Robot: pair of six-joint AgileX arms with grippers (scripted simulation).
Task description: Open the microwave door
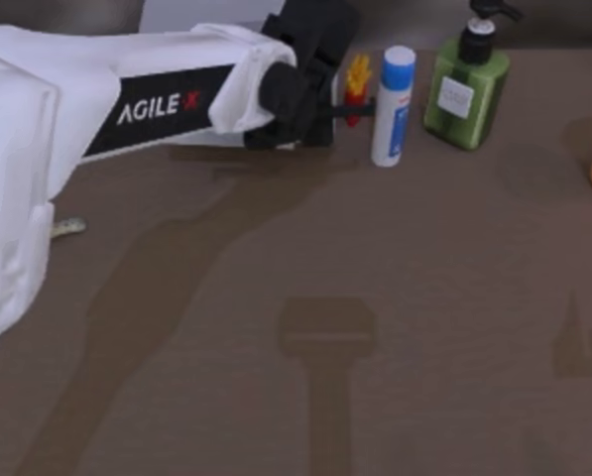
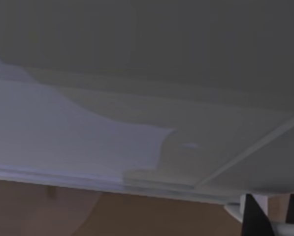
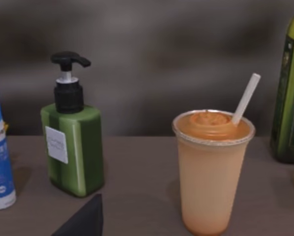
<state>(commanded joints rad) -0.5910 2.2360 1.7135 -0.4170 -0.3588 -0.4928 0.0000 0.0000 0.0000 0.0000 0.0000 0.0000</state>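
At the worktop's (image 1: pixel 305 297) far edge, I am pressing my left claw (image 1: pixel 320 94) against the microwave (image 1: pixel 191 15), seeking its door; claw spread untellable.

A rendered tabletop test scene, staged like a kitchen counter: a brown table (image 1: pixel 395 297) before a blurred grey backdrop, set with household goods, namely a green pump bottle (image 1: pixel 465 87), a blue-capped white bottle (image 1: pixel 394 105), an orange drink with straw (image 3: pixel 213 169) and a dark green bottle (image 3: pixel 288 93).
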